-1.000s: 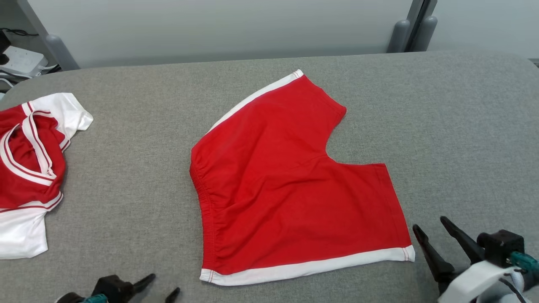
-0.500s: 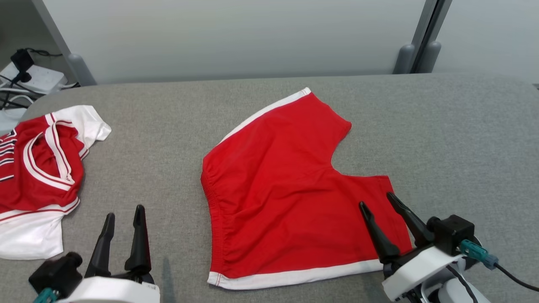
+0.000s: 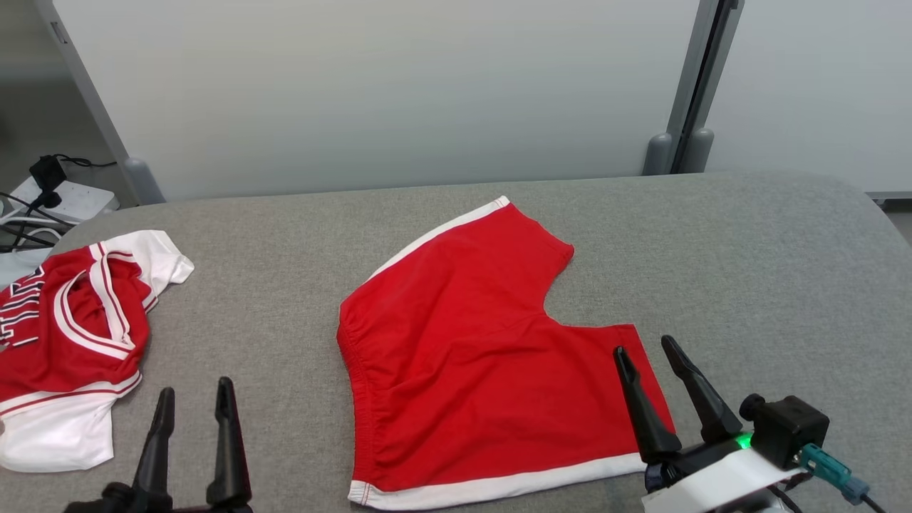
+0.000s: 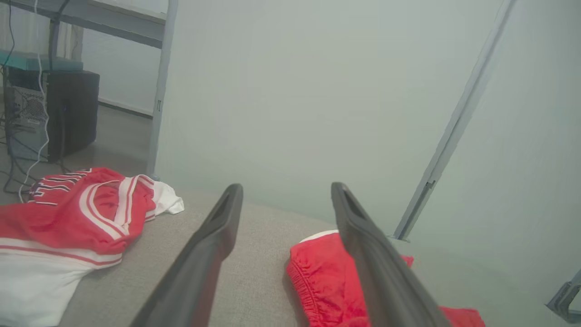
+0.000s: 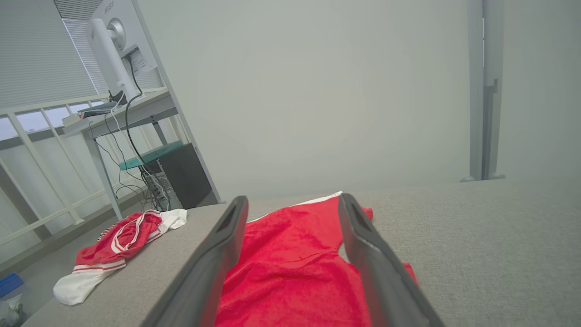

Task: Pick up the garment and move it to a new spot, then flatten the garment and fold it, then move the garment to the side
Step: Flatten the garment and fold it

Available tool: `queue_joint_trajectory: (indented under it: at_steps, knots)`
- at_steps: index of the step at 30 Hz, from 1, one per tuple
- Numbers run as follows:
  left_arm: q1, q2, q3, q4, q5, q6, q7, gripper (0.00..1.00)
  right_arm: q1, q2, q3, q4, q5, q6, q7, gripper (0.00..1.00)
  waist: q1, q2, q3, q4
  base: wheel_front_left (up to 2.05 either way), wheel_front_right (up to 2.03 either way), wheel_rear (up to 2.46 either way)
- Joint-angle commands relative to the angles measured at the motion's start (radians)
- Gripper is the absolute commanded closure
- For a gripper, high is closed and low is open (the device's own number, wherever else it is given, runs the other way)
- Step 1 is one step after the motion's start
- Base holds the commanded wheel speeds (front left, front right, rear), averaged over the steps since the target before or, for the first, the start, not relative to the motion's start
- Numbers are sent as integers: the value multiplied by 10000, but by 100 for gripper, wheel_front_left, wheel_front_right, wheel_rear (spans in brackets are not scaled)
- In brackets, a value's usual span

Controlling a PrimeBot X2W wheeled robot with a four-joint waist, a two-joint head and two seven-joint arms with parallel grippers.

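So: 2 garments on the gray table [image 3: 748,249]. Red shorts [image 3: 470,356] lie flat at centre; 1 red/white jersey [image 3: 78,335] is crumpled well left of shorts. 2 grippers: left gripper [image 3: 196,386] sits left of shorts, btwn shorts & jersey; right gripper [image 3: 643,345] is at shorts' right edge. Both have fingers spread, holding nothing. Right wrist view adds a monitor [image 5: 102,32] on a desk beyond jersey; head view a power strip [image 3: 68,203] w/ cables.
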Motion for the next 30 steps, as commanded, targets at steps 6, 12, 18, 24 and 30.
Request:
queue_joint_trajectory:
  at_steps: [6,12,18,24,30]
  knots:
    - [289,69,68,33,2693,-66,-58,0,398,-257,-17,-264,-580,-25,-61,0,0,0,-205,-15,0,0,0]
    - [621,33,430,428,3145,-70,-58,0,825,-347,-207,-85,-1217,-25,-61,0,0,0,-229,5,0,0,0]
    - [637,-14,637,629,3053,-187,-58,0,1131,-314,-264,-22,-1230,-25,-61,0,0,0,-269,57,0,0,0]
    - [600,-29,723,652,3061,-426,-58,0,1123,-273,-284,100,-1254,-25,-61,0,0,0,-285,24,0,0,0]
    - [549,-34,743,744,3108,-522,-59,0,1096,-178,-472,209,-1404,-25,-61,0,0,0,-270,43,0,0,0]
